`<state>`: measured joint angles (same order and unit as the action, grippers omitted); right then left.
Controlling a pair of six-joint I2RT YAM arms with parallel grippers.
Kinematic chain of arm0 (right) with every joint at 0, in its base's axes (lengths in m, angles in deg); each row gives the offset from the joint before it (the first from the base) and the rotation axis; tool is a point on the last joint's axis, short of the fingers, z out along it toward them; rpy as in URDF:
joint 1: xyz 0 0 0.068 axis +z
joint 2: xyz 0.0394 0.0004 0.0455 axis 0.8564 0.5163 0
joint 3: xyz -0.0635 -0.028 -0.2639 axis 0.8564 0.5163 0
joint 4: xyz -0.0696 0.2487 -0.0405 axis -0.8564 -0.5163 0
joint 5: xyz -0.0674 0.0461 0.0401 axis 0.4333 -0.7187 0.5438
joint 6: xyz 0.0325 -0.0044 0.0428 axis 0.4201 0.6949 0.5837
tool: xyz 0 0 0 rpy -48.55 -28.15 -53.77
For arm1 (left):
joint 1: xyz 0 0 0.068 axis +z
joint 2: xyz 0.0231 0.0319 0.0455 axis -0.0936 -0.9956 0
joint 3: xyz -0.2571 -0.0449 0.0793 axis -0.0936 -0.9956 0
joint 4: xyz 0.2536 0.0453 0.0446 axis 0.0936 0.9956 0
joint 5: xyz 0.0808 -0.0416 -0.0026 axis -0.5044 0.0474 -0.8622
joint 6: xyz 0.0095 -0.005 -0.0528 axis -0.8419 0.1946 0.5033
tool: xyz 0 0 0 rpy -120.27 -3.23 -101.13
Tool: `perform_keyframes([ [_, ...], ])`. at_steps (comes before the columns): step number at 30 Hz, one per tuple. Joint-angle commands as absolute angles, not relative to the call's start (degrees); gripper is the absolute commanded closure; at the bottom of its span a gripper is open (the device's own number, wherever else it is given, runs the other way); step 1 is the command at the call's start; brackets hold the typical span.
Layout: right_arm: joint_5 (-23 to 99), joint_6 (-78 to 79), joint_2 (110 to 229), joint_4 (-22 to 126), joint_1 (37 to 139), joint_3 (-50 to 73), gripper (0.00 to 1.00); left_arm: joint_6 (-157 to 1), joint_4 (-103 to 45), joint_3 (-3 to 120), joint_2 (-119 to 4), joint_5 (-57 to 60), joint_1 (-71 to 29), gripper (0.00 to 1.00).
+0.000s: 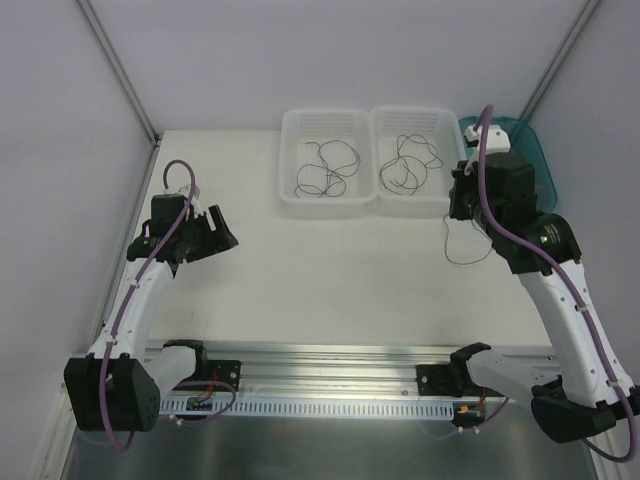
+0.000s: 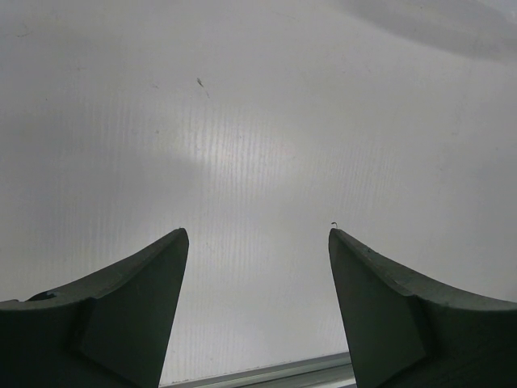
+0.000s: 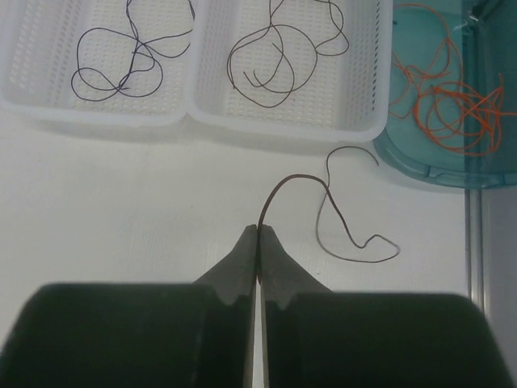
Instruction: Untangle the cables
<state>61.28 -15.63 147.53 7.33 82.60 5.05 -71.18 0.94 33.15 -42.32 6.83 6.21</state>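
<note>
Fingers of the right gripper (image 3: 258,229) together, clamped on a dark wire (image 3: 291,177) near the white baskets (image 3: 97,109); left gripper (image 2: 258,234) fingers apart over bare table (image 2: 242,121).

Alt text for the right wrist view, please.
The right gripper is shut on the end of a thin dark cable curling across the white table. Beyond, two white baskets each hold a dark cable; a teal bin holds tangled orange cables.

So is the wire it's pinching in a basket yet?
Out. The dark wire curls over the table, short of the white baskets.
</note>
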Motion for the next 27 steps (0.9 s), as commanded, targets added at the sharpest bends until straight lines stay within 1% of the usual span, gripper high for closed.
perform_keyframes([
  [1,60.3,-19.7,150.7,9.7,81.6,-3.8,0.99,-70.8,0.8,33.1,-42.8,8.4,6.6,0.29],
  [8,57.2,-22.3,159.3,18.5,79.7,-14.4,0.99,-70.8,0.7,33.2,-43.3,9.5,6.6,0.29],
  [13,57.0,-24.6,165.6,29.1,77.7,-16.0,0.99,-71.0,0.7,33.3,-43.6,9.8,6.6,0.29],
  [15,56.1,-25.2,170.2,31.5,76.0,-18.0,0.99,-71.0,0.7,33.3,-43.6,10.0,6.6,0.29],
  [18,55.0,-24.1,177.5,32.5,72.8,-21.3,0.99,-71.0,0.6,33.2,-43.9,10.4,6.6,0.29],
  [22,52.5,-22.0,186.3,34.8,69.6,-22.7,0.97,-71.0,0.6,33.4,-44.9,10.9,6.6,0.29],
  [24,48.0,-19.9,190.4,32.5,67.4,-24.8,0.96,-71.2,0.6,33.5,-45.2,11.0,6.6,0.29],
  [25,47.2,-18.3,194.6,31.5,66.9,-26.6,0.96,-71.2,0.6,33.5,-45.3,10.9,6.6,0.29],
  [27,46.5,-17.7,198.3,30.1,66.3,-27.3,0.95,-71.2,0.6,33.5,-45.6,10.7,6.6,0.28],
])
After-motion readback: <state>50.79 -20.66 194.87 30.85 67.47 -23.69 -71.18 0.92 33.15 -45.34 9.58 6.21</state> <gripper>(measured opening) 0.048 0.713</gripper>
